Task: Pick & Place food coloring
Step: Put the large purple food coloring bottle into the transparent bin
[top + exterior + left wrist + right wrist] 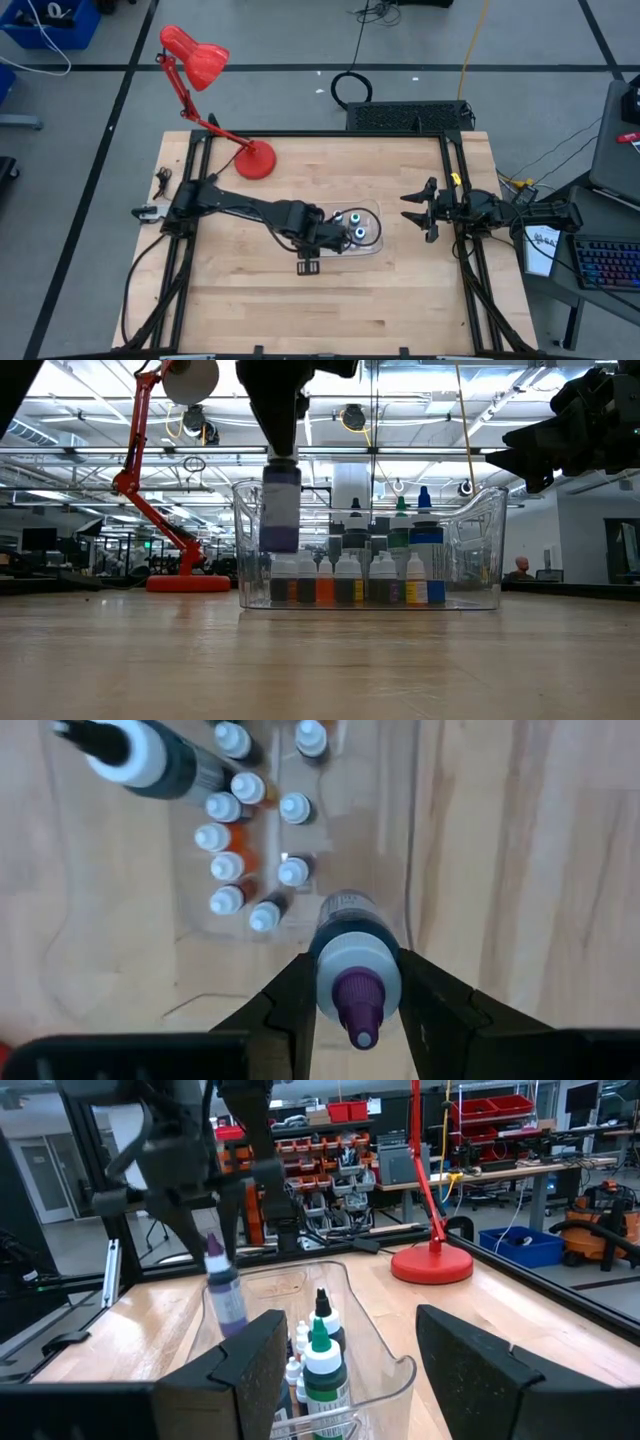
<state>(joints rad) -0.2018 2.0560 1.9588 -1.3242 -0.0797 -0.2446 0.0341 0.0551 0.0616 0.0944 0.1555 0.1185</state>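
— That purple-capped bottle [350, 955], the one of the food coloring set it has up in the air: how do you reckon it handles?

— Light, I'd say, a small plastic dropper bottle with a smooth round body. Stiff enough to take a squeeze, but slick, so it could twist or slide if the hold is off centre. The left gripper [352, 995] is clamped on it just under the cap, at the shoulder, which looks a sensible place: the cap's flare gives the fingers something to catch.

— Which way is it pointing?

— Upright. Long axis vertical, purple tip up, base down. In the low view it hangs over the left end of the clear bin [470, 530], its base well below the rim; I can't tell whether it is inside the wall or just outside.

— And the rest of the set?

— Standing in the bin, all tips up: a row of small bottles [350, 578] along the near side, taller green- and blue-capped ones [415, 530] behind.

— The other arm?

— The right gripper [428, 210] waits well to the right of the bin, jaws apart, holding nothing. The red lamp [255, 160] stands at the far left.
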